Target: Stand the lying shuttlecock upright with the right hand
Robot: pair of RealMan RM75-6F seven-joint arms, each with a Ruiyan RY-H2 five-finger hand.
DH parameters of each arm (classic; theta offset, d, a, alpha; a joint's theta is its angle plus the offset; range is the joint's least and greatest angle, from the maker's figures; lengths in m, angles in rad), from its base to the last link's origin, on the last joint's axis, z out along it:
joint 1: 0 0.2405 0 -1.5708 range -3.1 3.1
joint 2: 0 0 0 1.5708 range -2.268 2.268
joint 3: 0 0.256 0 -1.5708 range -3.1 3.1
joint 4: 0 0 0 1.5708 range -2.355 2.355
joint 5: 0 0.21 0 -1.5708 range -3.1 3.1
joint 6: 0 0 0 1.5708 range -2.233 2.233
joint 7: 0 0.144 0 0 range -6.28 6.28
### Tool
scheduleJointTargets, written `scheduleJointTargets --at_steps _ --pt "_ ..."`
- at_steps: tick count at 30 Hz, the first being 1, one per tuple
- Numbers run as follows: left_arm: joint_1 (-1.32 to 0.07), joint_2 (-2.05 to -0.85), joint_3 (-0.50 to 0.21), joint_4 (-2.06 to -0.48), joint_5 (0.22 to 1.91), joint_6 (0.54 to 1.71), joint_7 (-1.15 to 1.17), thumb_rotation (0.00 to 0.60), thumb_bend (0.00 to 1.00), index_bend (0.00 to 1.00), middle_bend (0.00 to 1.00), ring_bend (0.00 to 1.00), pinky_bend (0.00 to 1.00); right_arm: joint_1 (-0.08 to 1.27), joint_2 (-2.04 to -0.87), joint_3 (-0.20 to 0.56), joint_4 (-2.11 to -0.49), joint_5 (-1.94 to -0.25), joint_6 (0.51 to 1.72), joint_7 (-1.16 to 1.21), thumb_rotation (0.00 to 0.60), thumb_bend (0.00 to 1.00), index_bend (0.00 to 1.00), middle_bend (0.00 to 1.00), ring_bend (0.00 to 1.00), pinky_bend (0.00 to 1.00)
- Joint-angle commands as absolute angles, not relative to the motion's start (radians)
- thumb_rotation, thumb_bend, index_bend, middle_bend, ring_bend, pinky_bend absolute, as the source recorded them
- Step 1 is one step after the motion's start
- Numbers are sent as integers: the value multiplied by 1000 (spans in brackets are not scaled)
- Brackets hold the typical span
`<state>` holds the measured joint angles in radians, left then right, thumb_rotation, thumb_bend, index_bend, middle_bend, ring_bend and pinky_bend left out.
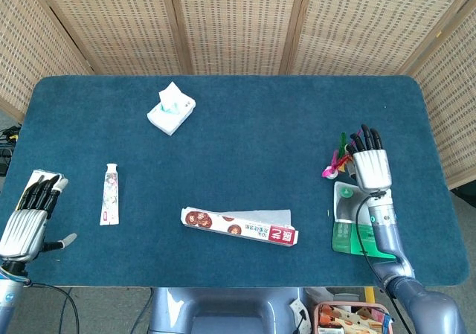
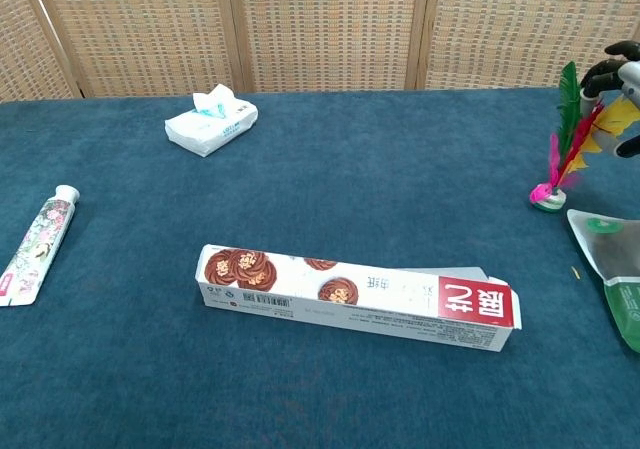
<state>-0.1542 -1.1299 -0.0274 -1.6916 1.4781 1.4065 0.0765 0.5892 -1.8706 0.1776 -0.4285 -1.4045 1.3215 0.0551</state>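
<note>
**A:** What takes up the most room?

**B:** The blue-carpeted table (image 1: 245,118), backed by wicker screens (image 1: 238,21). On it, the largest thing is a long baking-paper box (image 2: 358,297) with an open flap, lying near the front edge, about the middle.

**A:** And the arms?

**B:** The right hand (image 1: 370,163) is at the right side of the table, palm down in the head view. Its dark fingertips (image 2: 608,70) hold the feathers of the shuttlecock (image 2: 565,144) at their upper end. The left hand (image 1: 30,213) is held above the near left corner, fingers straight and close together, holding nothing.

**A:** Where does the shuttlecock sit?

**B:** Far right, its base on the carpet, feathers rising and tilted toward the right hand. It is just beyond the far edge of a green and white pouch (image 1: 349,222), which lies flat under the right forearm.

**A:** Anything smaller?

**B:** A tissue pack (image 1: 172,109) far left of centre, with a tissue sticking up, and a small tube (image 1: 110,195) lying at the near left, its cap toward the far side.
</note>
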Motion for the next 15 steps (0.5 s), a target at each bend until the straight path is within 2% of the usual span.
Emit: scheduleJointTargets --at_steps 1,6,15 --pt "-153 -1127 -27 -1694 1481 1410 72 600 103 0 0 0 0 580 -1865 174 -445 -1410 1335 41 600 346 408 178 30 77" --pt "-150 -1120 -27 -1699 1486 1416 58 600 103 0 0 0 0 565 -1851 177 -484 -1408 1355 20 600 325 300 86 0 28" --pt "-143 -1103 -27 -1707 1497 1430 29 600 103 0 0 0 0 499 -1766 184 -654 -1415 1467 -28 600 319 222 26 0 0"
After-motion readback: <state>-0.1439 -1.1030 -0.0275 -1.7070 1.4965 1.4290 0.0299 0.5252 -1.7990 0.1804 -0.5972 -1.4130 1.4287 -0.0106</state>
